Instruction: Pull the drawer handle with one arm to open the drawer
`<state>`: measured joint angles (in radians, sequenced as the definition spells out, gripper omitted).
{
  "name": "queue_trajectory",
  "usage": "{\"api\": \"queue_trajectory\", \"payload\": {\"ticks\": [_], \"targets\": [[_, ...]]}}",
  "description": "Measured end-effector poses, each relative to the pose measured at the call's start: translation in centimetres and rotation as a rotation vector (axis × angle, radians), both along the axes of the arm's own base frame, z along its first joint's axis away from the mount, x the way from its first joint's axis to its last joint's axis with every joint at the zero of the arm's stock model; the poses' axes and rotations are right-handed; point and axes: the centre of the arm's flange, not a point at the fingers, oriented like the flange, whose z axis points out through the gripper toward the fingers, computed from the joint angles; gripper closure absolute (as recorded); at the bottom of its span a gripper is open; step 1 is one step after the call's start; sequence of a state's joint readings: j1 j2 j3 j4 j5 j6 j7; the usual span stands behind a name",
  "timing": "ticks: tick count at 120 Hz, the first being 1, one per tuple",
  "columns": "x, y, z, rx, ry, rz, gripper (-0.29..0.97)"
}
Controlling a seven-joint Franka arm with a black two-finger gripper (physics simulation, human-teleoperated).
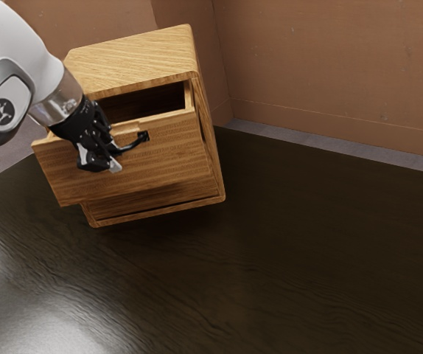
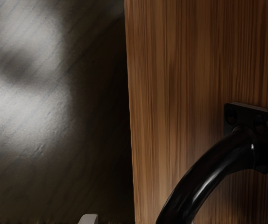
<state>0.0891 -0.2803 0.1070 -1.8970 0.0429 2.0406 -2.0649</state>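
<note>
**Drawer [image 1: 160,158] partly out, end effector [image 1: 102,156] clamped on the handle [image 1: 132,140]**

In the upper left of the exterior frame your end effector grips the black handle, and the drawer stands part-way out of the wooden cabinet [image 1: 138,59], with a dark gap behind its front. The grip looks to sit towards one end of the curved bar, not its middle. An off-axis pull could therefore skew the drawer until it binds, or let the bar slip free. Nothing visibly anchors the cabinet to the dark surface [image 1: 285,258], so a hard tug may drag the whole cabinet instead.
</note>
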Motion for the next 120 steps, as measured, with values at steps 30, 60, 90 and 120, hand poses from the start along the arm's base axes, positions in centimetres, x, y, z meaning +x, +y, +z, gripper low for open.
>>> {"api": "queue_trajectory", "payload": {"ticks": [30,60,90,120], "targets": [[-1.5,-0.6,0.1,-0.004,-0.009,-0.002,0.56],[-2.3,-1.4,-0.7,-0.009,-0.003,-0.015,0.56],[-3.3,-2.0,-0.7,-0.01,-0.015,-0.026,0.56],[-4.8,-2.9,-1.0,-0.011,-0.023,-0.044,0.56]]}}
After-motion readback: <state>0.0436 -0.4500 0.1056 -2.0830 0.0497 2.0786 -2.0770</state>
